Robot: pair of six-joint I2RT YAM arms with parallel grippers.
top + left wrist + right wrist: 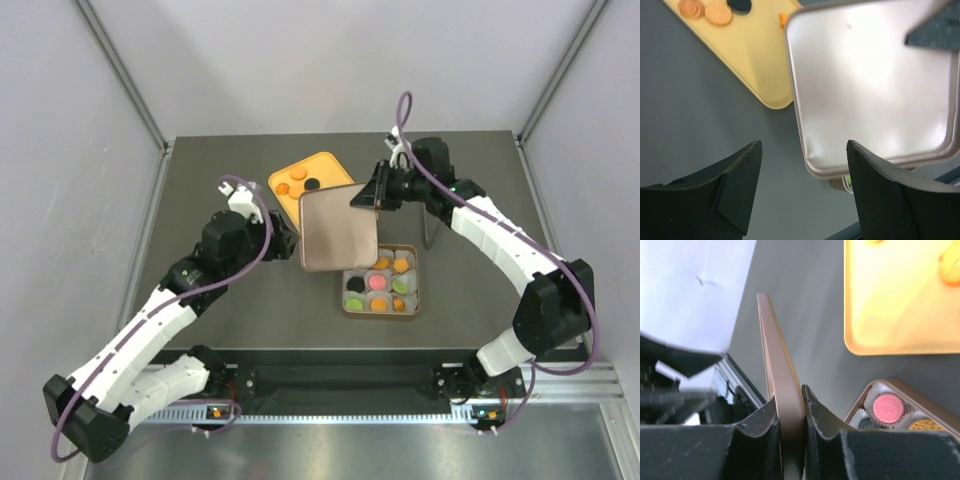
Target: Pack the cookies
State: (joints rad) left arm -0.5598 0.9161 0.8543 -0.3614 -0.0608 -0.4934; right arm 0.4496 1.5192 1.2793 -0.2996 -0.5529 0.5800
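A square tin (pixel 416 300) holds orange, pink, green and black cookies (pixel 378 283) in white paper cups; a pink cookie (pixel 888 407) shows in the right wrist view. My right gripper (pixel 366 198) is shut on the edge of the tin's brown lid (pixel 338 228), held tilted in the air over the tin's left part; the lid (pixel 782 390) sits between its fingers. The lid's pale underside (pixel 870 85) fills the upper right of the left wrist view. My left gripper (pixel 283 240) is open and empty at the lid's left edge. Loose orange and black cookies (pixel 292 184) lie on a yellow tray (pixel 325 167).
The yellow tray (pixel 755 55) lies at the back of the dark table, behind the lid. Grey walls enclose the table on three sides. A metal rail runs along the near edge by the arm bases.
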